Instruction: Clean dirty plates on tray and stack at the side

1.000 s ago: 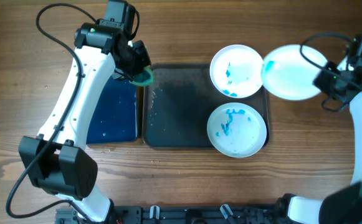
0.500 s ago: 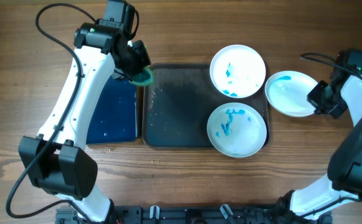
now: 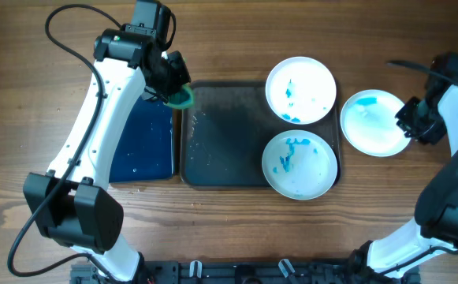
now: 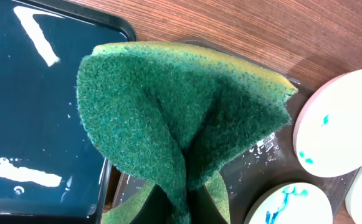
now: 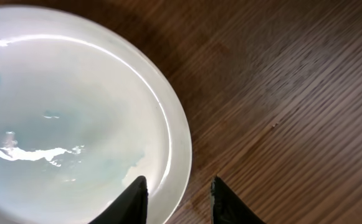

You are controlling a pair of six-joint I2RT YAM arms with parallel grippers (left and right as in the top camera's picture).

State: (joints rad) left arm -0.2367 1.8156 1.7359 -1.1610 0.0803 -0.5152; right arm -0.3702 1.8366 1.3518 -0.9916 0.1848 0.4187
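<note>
Two white plates smeared with blue lie on the right half of the dark grey tray [image 3: 221, 134]: one at the back [image 3: 300, 89], one at the front [image 3: 299, 164]. A third plate [image 3: 374, 122], with a faint blue tint and a small blue smear, lies flat on the wood just right of the tray. My right gripper [image 3: 410, 122] sits at its right rim. In the right wrist view its jaws [image 5: 179, 190] stand apart astride the rim of that plate [image 5: 68, 112]. My left gripper [image 3: 173, 83] is shut on a folded green sponge [image 4: 181, 124] over the tray's back left corner.
A smaller dark-blue tray [image 3: 142, 142] with water drops lies left of the big tray, with a narrow strip of wood between them. The left arm reaches over it from the front left. Bare wooden table surrounds both trays, and the right arm rises along the right edge.
My right gripper has brought the third plate down from above the tray's right edge onto the table, and its jaws have parted. The left arm and sponge have not moved.
</note>
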